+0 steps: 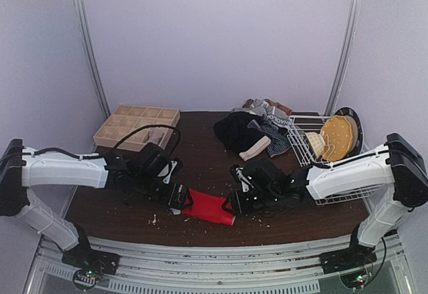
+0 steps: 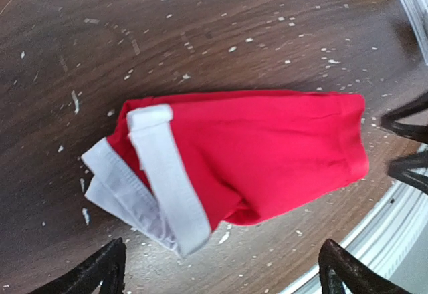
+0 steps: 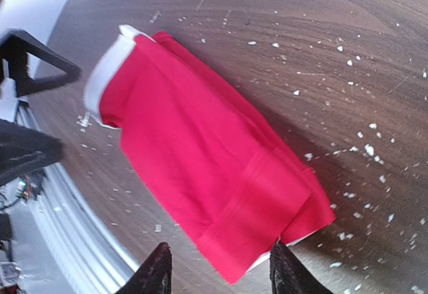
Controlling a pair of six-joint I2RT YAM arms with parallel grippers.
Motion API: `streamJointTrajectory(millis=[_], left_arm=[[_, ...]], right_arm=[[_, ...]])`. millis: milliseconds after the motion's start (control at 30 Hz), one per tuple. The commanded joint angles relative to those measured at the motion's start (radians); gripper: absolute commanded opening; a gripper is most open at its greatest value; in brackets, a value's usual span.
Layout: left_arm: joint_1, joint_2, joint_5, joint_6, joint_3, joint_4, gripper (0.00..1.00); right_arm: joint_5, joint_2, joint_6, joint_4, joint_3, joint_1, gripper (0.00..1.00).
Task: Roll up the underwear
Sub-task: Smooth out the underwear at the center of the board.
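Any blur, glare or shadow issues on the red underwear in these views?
Top external: soft and noisy, red underwear small but evenly lit. Left wrist: sharp, mild sheen on the table. Right wrist: sharp, soft shadow beside the underwear, top-left corner washed out.

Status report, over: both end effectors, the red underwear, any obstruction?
Left end effector open. Right end effector open, straddling cloth edge. Red underwear folded flat, not yet rolled. Only pale flecks around it.

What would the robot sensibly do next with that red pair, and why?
Probably lower the left gripper and pinch the pale waistband to start the roll. The red underwear lies flat, folded into a narrow strip, not yet rolled; that gripper and the right gripper stand open at its two ends, the waistband nearest the left one.
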Motion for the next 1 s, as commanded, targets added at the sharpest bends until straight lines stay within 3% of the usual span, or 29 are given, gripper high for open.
streamJointTrajectory(millis=[0, 133, 367, 633, 767, 967], left_arm=[[0.002, -0.006, -0.055, -0.04, -0.028, 0.037, 0.98], [0.01, 0.015, -0.057, -0.038, -0.042, 0.057, 0.92], [0.039, 0.032, -0.005, -0.033, -0.076, 0.132, 0.65], [0.052, 0.083, 0.024, -0.015, -0.077, 0.168, 0.54], [0.061, 0.099, 0.046, -0.011, -0.082, 0.192, 0.43], [0.071, 0.1, 0.039, 0.007, -0.085, 0.179, 0.22]], right_arm=[[0.019, -0.038, 0.101, -0.014, -0.02, 0.012, 0.51], [-0.004, -0.005, 0.182, 0.014, -0.045, 0.013, 0.52], [-0.034, 0.055, 0.282, 0.122, -0.087, 0.014, 0.5], [-0.055, 0.111, 0.314, 0.162, -0.078, 0.011, 0.47], [-0.062, 0.126, 0.327, 0.177, -0.083, 0.012, 0.36], [-0.049, 0.118, 0.338, 0.188, -0.105, 0.011, 0.08]])
